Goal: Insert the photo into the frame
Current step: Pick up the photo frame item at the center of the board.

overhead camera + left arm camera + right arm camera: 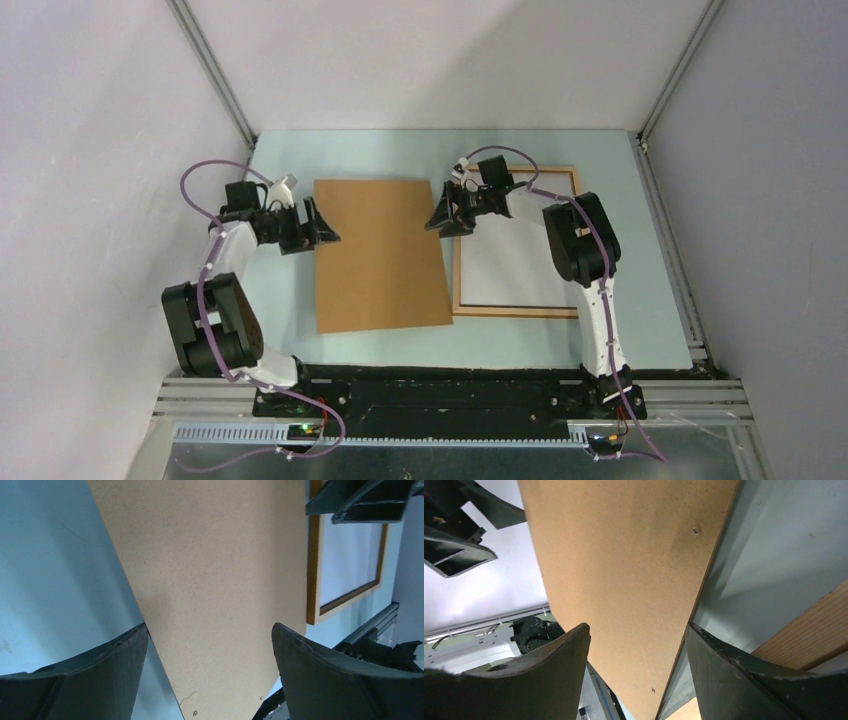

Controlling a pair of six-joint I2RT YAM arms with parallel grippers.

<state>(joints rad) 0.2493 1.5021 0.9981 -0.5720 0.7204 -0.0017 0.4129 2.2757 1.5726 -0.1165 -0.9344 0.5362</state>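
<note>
Widest of all, a pale blue-green surface (660, 300), carrying everything. At its middle, held with its left edge raised, a plain brown backing board (380, 255), long axis running from near edge to far, slightly skewed. Just right of that, touching or barely overlapped along its left rail, the frame (510, 311), long axis likewise near to far. Inside the rails, white and filling the opening, probably the photo (510, 265) lying print down; no printed side visible, so not certain. Flanking the board: left fingers (325, 225) at its left edge, spread wide, holding that edge up; right fingers (438, 210) at its right edge, above the strip between board and frame, also apart, with the board's edge between them. Deciding relation, by judgement: frame and photo off to the right of both sets of fingers, nearest the right arm; board beside them, not over them.
</note>
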